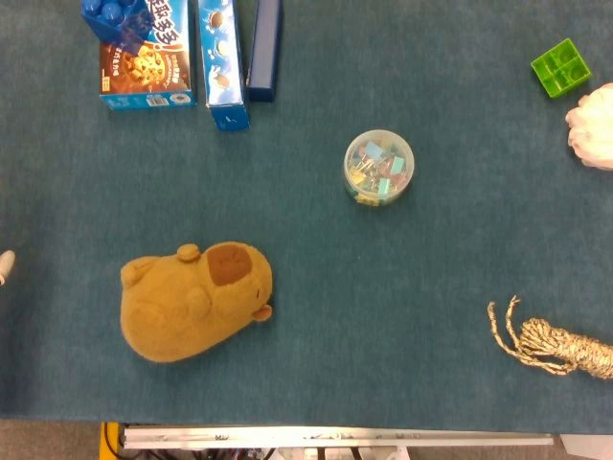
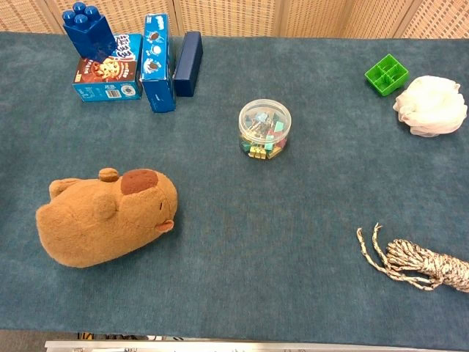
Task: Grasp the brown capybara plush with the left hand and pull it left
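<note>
Head view shows only a pale tip at the far-left edge, maybe our left robot hand; we cannot tell its fingers. We should grab the soft brown capybara plush around its fat back.

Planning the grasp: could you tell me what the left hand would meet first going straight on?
Only a tip of the left hand shows at the edge; heading right, it would likely meet the capybara first, though height is unclear.
</note>
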Motion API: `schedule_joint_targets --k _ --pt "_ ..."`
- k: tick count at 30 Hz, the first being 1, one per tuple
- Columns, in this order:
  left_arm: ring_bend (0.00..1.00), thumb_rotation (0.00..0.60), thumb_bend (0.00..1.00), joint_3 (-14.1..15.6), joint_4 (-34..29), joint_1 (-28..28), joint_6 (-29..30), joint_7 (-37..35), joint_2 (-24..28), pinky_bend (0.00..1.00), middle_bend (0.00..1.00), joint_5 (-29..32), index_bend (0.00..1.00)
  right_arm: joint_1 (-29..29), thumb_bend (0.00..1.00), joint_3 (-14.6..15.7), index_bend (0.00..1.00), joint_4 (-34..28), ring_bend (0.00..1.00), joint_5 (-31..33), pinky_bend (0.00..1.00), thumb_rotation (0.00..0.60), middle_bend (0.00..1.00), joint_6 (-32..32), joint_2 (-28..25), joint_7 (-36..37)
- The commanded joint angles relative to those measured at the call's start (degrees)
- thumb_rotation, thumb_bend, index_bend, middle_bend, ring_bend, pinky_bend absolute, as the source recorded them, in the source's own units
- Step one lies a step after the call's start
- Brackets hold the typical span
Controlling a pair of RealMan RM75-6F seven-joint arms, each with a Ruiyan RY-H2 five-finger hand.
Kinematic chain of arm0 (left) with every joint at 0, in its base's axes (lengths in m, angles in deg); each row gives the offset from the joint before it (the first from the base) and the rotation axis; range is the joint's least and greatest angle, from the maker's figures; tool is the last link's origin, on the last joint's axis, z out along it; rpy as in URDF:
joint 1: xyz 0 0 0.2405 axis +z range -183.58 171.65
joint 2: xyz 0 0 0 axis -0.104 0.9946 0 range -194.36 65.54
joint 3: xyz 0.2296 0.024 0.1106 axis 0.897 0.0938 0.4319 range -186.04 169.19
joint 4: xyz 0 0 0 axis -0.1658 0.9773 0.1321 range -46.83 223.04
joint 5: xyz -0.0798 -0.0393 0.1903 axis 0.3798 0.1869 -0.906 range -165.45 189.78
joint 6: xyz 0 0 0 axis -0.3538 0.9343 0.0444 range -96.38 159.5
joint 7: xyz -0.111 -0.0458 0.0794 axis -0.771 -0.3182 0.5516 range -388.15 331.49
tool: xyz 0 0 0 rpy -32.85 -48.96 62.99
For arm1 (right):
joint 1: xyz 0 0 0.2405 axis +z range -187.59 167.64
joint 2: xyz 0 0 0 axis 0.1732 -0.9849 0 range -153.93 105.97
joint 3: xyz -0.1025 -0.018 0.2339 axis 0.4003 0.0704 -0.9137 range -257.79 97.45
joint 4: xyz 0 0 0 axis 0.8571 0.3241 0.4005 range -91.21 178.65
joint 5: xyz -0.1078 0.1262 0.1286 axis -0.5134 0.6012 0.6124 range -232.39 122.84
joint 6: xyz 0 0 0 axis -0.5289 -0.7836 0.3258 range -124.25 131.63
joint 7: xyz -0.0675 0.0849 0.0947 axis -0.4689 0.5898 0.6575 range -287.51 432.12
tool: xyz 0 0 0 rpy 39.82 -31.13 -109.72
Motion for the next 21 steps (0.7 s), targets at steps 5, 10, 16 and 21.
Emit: schedule_joint_targets --k 5,10,16,21 --pt "0.09 0.600 0.22 0.11 -0.05 -0.28 -0.23 -1.02 0.25 0.00 0.14 -0.66 0.19 0.09 0.25 -0.21 0.32 -0.75 0.28 0.10 0.23 0.600 0.39 0.15 -0.73 0.75" --pt "0.09 0.600 0.22 0.11 -0.33 -1.64 -2.17 -6.23 1.63 0.00 0.14 -1.74 0.19 0.73 0.25 -1.40 0.32 -2.37 0.28 -0.15 0.23 0.600 0.39 -0.43 -2.48 0.07" --pt "0.09 0.600 0.22 0.08 1.16 -4.64 -6.05 -12.82 2.82 0.00 0.14 -3.55 0.19 1.41 0.25 -2.68 0.32 -4.78 0.28 0.41 0.23 0.600 0.39 -0.53 -4.42 -1.41" --pt "0.09 0.577 0.18 0.46 1.78 -7.64 -9.96 -18.16 3.60 0.00 0.14 -5.25 0.19 1.59 0.25 -2.79 0.32 -6.11 0.28 0.63 0.23 0.600 0.39 -0.27 -5.23 -1.76"
